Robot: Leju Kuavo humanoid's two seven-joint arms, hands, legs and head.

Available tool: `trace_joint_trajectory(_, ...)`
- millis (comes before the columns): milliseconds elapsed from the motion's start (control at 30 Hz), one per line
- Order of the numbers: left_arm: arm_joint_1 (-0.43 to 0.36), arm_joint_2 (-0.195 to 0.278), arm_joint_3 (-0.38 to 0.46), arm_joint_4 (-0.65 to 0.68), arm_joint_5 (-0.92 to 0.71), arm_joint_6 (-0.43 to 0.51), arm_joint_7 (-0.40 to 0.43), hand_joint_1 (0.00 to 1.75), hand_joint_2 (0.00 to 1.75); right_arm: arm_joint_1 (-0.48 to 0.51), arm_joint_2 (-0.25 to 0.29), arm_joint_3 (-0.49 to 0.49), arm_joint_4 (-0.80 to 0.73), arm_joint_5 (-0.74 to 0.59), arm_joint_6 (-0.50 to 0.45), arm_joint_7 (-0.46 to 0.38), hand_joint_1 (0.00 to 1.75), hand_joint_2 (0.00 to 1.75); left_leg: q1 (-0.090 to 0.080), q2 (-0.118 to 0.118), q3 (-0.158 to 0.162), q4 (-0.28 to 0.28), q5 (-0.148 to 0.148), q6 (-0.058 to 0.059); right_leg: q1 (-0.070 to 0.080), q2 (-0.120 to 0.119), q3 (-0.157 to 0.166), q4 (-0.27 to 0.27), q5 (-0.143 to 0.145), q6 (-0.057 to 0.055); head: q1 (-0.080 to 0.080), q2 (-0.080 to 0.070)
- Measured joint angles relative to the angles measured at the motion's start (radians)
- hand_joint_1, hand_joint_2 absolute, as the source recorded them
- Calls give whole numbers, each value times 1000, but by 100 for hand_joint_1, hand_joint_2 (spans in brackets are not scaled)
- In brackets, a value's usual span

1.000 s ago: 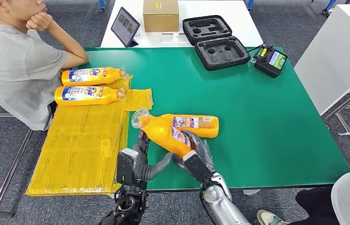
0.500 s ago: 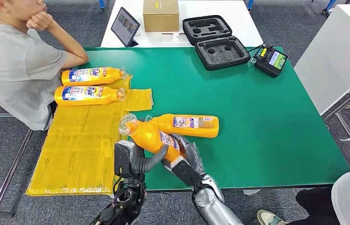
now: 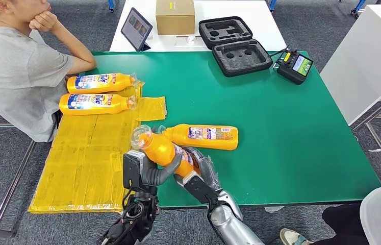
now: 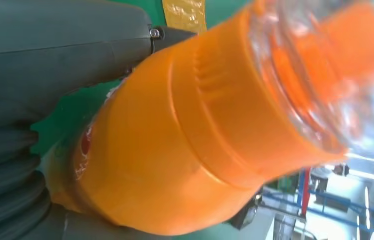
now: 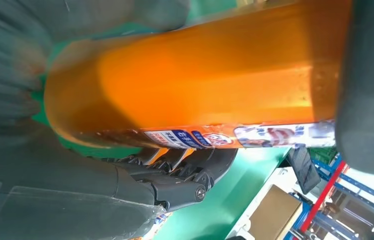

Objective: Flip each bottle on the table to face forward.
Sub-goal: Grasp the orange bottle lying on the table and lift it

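An orange bottle [image 3: 160, 148] with a clear cap is lifted above the green table [image 3: 290, 132] near its front edge, neck tilted up to the left. My right hand [image 3: 201, 171] grips its lower body, label side toward the hand. My left hand [image 3: 150, 173] holds it just below the neck, thumb wrapped against it. The left wrist view shows the bottle's shoulder [image 4: 184, 150] against the left hand [image 4: 49, 60]. In the right wrist view the bottle's body [image 5: 200, 85] lies across the right hand [image 5: 99, 195]. Another bottle [image 3: 203, 137] lies back label up just behind. Two bottles [image 3: 99, 81] [image 3: 94, 102] lie front label up at far left.
A yellow plastic sheet [image 3: 91, 153] covers the table's left part. A seated person [image 3: 15, 66] leans on the far left corner. A black foam case [image 3: 234, 46], a controller [image 3: 294, 65], a tablet [image 3: 136, 29] and a cardboard box [image 3: 175, 15] stand at the back.
The held bottle has moved left and toward the front edge with my right hand. My left hand's thumb has closed against it near the neck.
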Motion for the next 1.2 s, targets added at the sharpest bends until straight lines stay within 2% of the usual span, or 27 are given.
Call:
trace_joint_trajectory(100, -3, -1, -5, 2, 0, -10, 3, 175, 175, -4, 0, 7, 6, 0, -7, 0, 148, 175, 0, 0, 0, 0, 0, 0, 0, 0, 0, 0, 0, 0, 0, 0)
trace_joint_trajectory(233, -7, -2, -7, 12, 1, -25, 5, 175, 175, -6, 0, 18, 13, 1, -22, -1, 34, 175, 0, 0, 0, 0, 0, 0, 0, 0, 0, 0, 0, 0, 0, 0)
trace_joint_trajectory(267, -9, -2, -7, 15, 1, -28, 5, 175, 175, -6, 0, 20, 14, 1, -26, -1, 26, 175, 0, 0, 0, 0, 0, 0, 0, 0, 0, 0, 0, 0, 0, 0)
trace_joint_trajectory(367, -11, -2, -9, 20, 2, -40, 8, 175, 175, -6, 1, 29, 18, 1, -33, -1, 23, 175, 0, 0, 0, 0, 0, 0, 0, 0, 0, 0, 0, 0, 0, 0)
trace_joint_trajectory(500, -12, -2, -17, 24, 4, -48, 9, 175, 175, -11, 2, 39, 23, -2, -35, -1, 0, 175, 0, 0, 0, 0, 0, 0, 0, 0, 0, 0, 0, 0, 0, 0)
trace_joint_trajectory(700, -12, -2, -23, 25, 6, -57, 13, 175, 175, -15, 7, 45, 30, -13, -46, -5, 0, 175, 0, 0, 0, 0, 0, 0, 0, 0, 0, 0, 0, 0, 0, 0)
trace_joint_trajectory(800, -10, 5, -22, 13, -59, -3, 1, 175, 175, -17, 9, 46, 34, -22, -48, -8, 0, 175, 0, 0, -1, 0, 0, 0, 0, 0, 0, 0, 0, 0, 0, 0)
trace_joint_trajectory(933, -3, 37, 4, -50, -268, 126, -7, 175, 175, -17, 11, 47, 40, -32, -47, -9, 0, 175, 0, 0, -1, 0, 0, 0, 0, 0, 0, 0, 0, 0, 0, 0)
trace_joint_trajectory(1033, 0, 66, 56, -92, -498, 220, -8, 175, 175, -15, 11, 47, 45, -36, -47, -12, 0, 175, 0, 0, -1, 0, 1, -1, 0, 0, 0, 0, 0, 0, 0, 0)
trace_joint_trajectory(1133, 12, 77, 151, -133, -752, 247, -9, 175, 175, -14, 11, 47, 50, -41, -45, -14, 0, 175, 1, 0, -1, 0, 1, -1, 0, 0, -1, 0, 0, 0, 0, 0)
trace_joint_trajectory(1200, 22, 77, 216, -162, -866, 250, -9, 175, 175, -13, 11, 46, 51, -44, -44, -15, 0, 175, 0, 0, -1, 0, 1, -1, 0, 0, -1, 0, 0, 0, 0, 0)
